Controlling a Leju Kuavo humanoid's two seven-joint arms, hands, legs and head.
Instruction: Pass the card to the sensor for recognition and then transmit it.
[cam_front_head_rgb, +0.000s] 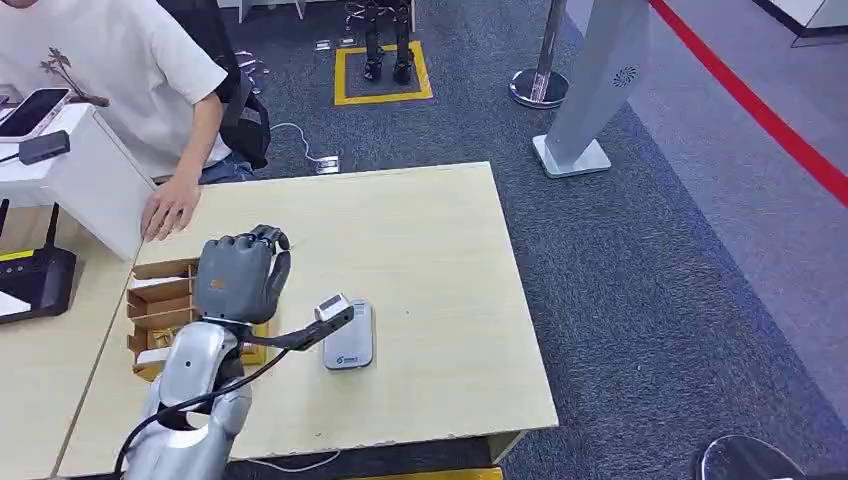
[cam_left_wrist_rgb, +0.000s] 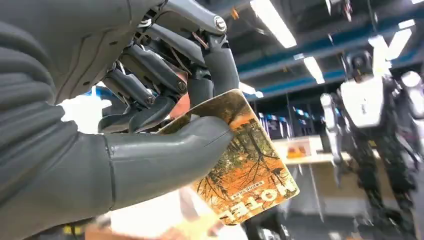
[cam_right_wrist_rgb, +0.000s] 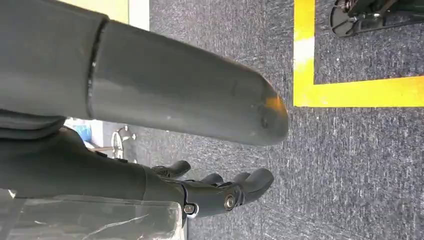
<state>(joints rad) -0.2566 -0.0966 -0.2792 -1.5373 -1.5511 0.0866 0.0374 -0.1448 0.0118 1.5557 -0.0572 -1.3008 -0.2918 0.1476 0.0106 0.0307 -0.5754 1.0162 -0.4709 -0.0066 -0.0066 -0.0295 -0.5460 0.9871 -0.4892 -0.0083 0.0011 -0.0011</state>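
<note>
My left hand (cam_front_head_rgb: 240, 275) is raised above the left part of the wooden table (cam_front_head_rgb: 440, 250), its back toward me. In the left wrist view this hand (cam_left_wrist_rgb: 150, 145) pinches an orange hotel card (cam_left_wrist_rgb: 250, 172) between the thumb and the fingers. The card sticks out past the fingertips with its printed face showing. A flat grey-white sensor (cam_front_head_rgb: 350, 345) lies on the table just right of the hand and nearer the front edge. My right hand (cam_right_wrist_rgb: 165, 95) hangs beside my body over grey carpet, fingers (cam_right_wrist_rgb: 225, 192) apart and nothing in them.
A cardboard card box (cam_front_head_rgb: 160, 305) with slots sits under my left forearm. A person in a white shirt sits at the far left, one hand (cam_front_head_rgb: 170, 210) resting on the table beside a white box (cam_front_head_rgb: 95, 180). A black device (cam_front_head_rgb: 35, 280) stands on the neighbouring table.
</note>
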